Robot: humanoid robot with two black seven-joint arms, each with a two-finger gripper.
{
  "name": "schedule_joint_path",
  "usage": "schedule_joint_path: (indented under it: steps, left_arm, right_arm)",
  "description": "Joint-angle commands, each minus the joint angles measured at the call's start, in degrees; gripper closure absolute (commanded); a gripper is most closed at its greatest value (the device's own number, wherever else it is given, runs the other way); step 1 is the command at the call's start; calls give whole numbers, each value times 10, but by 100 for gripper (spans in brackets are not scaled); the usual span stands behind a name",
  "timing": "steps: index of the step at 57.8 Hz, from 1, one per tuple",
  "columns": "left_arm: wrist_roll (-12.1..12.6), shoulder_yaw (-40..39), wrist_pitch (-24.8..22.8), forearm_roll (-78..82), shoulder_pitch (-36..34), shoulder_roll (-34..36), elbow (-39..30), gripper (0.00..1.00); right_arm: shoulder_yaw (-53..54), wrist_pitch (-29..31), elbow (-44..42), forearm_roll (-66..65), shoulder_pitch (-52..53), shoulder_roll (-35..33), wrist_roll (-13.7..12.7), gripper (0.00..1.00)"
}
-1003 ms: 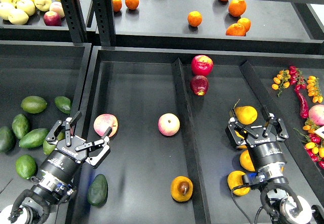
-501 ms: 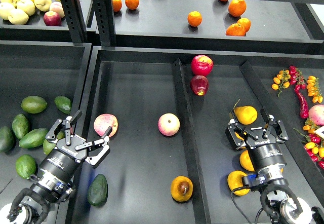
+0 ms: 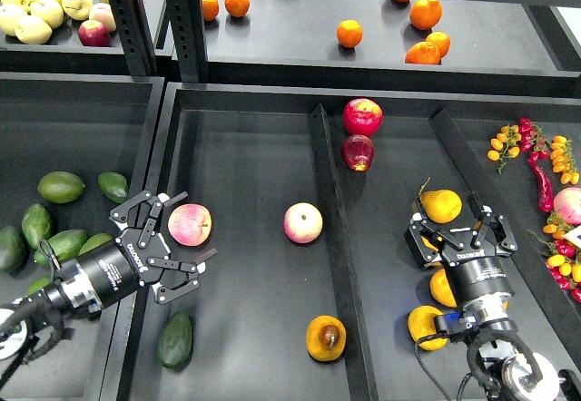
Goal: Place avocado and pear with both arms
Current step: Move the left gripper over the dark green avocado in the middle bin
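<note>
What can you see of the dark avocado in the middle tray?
The avocado is very dark green, egg-shaped, with dull skin. It lies on its side, long axis slightly tilted, at the near left edge of the middle tray, beside the tray's wall. Nothing grips it; the left gripper is open above it, apart from it.

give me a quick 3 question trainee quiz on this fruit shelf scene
1. True or false: the left gripper is shut on the avocado.
2. Which lies nearest the pear? A) the avocado B) a pink apple C) the dark red apple
3. Fill in: the right gripper is open, close to a ____ coloured fruit.

Key
1. False: it is open and empty, near another pink apple, with the avocado lying below it on the tray floor.
2. B
3. yellow-orange
</note>
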Motion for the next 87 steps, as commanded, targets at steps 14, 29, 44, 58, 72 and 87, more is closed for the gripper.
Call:
schedule_joint_path:
  steps: [14, 29, 44, 58, 72, 87]
  left_arm:
    - [0, 224, 0, 7, -256, 108, -9, 0]
    - [0, 381, 0, 56, -401, 126, -11, 0]
    - [0, 589, 0, 78, -571, 115, -12, 1]
    - [0, 705, 0, 140, -621, 63, -11, 0]
    - [0, 743, 0, 213, -621, 5, -6, 0]
    - [0, 804, 0, 214, -642, -85, 8, 0]
  right_arm:
    - [8, -7, -1, -1, 6, 0, 0, 1]
    - [30, -50, -1, -1, 33, 0, 0, 1]
    - [32, -102, -2, -4, 85, 0, 0, 1]
    - [32, -141, -7, -4, 130, 0, 0, 1]
    - [31, -141, -13, -5, 139, 0, 0, 1]
    - [31, -141, -13, -4, 139, 0, 0, 1]
